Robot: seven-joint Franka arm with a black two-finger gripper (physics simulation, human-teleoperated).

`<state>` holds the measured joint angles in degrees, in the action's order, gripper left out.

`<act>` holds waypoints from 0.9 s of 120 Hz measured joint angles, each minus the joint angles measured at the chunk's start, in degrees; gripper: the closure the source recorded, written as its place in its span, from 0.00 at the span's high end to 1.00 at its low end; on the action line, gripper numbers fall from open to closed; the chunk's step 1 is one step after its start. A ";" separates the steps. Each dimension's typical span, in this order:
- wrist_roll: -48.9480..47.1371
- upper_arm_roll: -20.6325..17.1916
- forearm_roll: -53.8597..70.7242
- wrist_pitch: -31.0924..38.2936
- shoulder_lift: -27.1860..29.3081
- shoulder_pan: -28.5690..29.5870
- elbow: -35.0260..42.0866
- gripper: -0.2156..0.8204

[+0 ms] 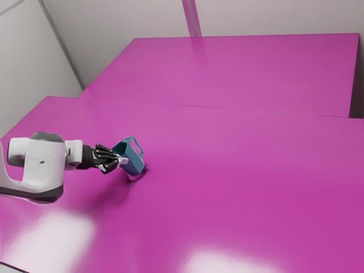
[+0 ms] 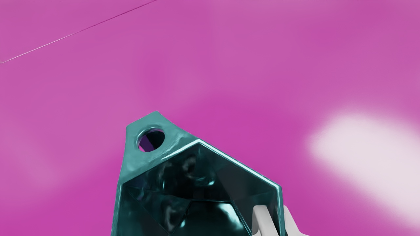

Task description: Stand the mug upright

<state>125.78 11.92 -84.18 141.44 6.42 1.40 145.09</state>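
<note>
Teal six-sided mug is tilted, at the near part of the magenta surface, and its open mouth looks toward the hand. The hand is grasping the mug by its wall: one finger is inside, the other is outside. The handle is on the upper side. Whether the base touches the surface, I cannot tell.

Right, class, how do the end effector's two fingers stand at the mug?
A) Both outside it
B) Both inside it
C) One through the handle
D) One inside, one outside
D: in the wrist view, the end effector has one fingertip inside the mug, the other beyond its wall.
</note>
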 joint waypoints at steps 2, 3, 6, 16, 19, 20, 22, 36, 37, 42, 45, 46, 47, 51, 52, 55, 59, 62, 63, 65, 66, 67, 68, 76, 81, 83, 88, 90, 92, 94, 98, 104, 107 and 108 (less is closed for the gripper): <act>-0.07 -0.07 0.68 0.18 0.04 -0.02 -0.58 0.04; -0.13 -0.11 1.15 0.26 0.05 -0.02 -0.93 0.04; -0.47 -0.19 3.20 0.50 0.08 -0.05 -2.16 0.04; -3.52 -0.44 13.69 1.07 0.04 0.00 -5.60 0.04; -5.06 -0.62 17.57 1.15 0.06 0.03 -6.05 0.03; -5.61 -0.71 18.83 1.17 0.07 0.06 -6.16 0.03; -6.78 -0.98 21.30 1.20 0.11 0.13 -6.33 0.03; -16.06 -2.69 34.66 0.86 0.24 -0.09 -6.68 0.03; -16.85 -2.76 35.66 0.72 0.32 -0.12 -6.70 0.03; -20.94 -3.01 40.56 -0.12 0.82 -0.21 -6.76 0.03; -23.50 -3.09 43.43 -0.76 1.16 -0.20 -6.79 0.03; -24.36 -3.10 44.36 -0.97 1.27 -0.19 -6.79 0.03; -25.21 -3.13 45.25 -1.17 1.37 -0.18 -6.80 0.03; -28.49 -3.23 48.37 -1.90 1.73 -0.22 -6.82 0.03; -29.28 -3.24 49.06 -2.06 1.81 -0.28 -6.82 0.03; -31.59 -3.28 51.18 -2.41 2.10 -0.50 -6.82 0.03; -34.53 -3.32 53.82 -2.66 2.50 -0.91 -6.82 0.03; -36.63 -3.33 55.41 -2.77 2.73 -1.29 -6.82 0.03; -37.31 -3.32 55.88 -2.81 2.77 -1.42 -6.82 0.03; -38.65 -3.32 56.72 -2.87 2.87 -1.70 -6.81 0.03; -39.30 -3.32 57.11 -2.90 2.90 -1.85 -6.81 0.03; -39.95 -3.32 57.48 -2.93 2.94 -2.01 -6.81 0.03; -40.59 -3.32 57.86 -2.94 2.96 -2.16 -6.81 0.03; -45.39 -3.33 61.63 -2.48 3.23 -3.41 -6.69 0.03; -48.13 -3.37 64.01 -1.91 3.37 -4.18 -6.58 0.03; -49.18 -3.37 64.93 -1.64 3.40 -4.46 -6.51 0.03; -51.67 -3.83 67.55 -0.78 3.66 -4.80 -6.23 0.03; -52.62 -4.18 68.94 -0.28 4.03 -4.92 -5.90 0.03; -53.54 -4.50 70.30 0.25 4.47 -5.04 -5.46 0.03; -54.43 -4.74 71.62 0.85 5.02 -5.14 -4.84 0.03; -56.15 -5.06 73.80 2.28 6.15 -5.24 -3.21 0.03; -58.56 -5.29 76.10 5.44 8.44 -5.21 0.62 0.03; -59.71 -5.37 76.84 7.41 9.65 -5.20 2.73 0.03; -60.08 -5.39 77.04 8.10 10.04 -5.20 3.40 0.03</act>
<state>65.70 6.53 -7.14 149.54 16.46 -3.79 148.49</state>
